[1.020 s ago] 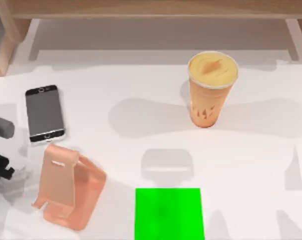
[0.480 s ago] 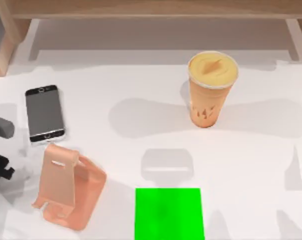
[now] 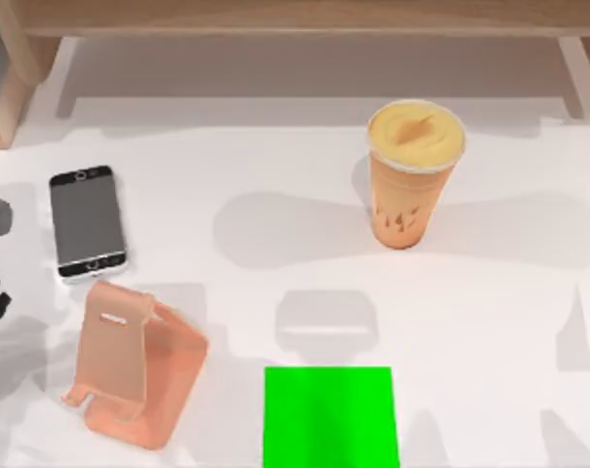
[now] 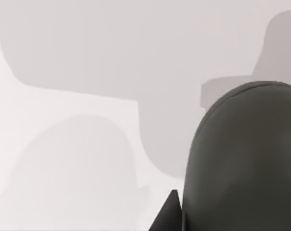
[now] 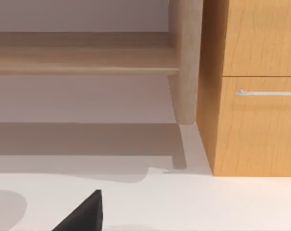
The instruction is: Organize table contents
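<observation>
white table (image 3: 275, 195) holds phone (image 3: 87, 223) and cup (image 3: 413, 175); my left gripper (image 4: 176, 219) grips the mouse (image 4: 244, 163) at its left edge.

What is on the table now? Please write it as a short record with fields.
smartphone: flat on the table, left side
phone stand: just in front of the smartphone
drink cup: upright, right of centre
green pad: front edge, centre
mouse: close under the left wrist camera
shelf: along the back
</observation>
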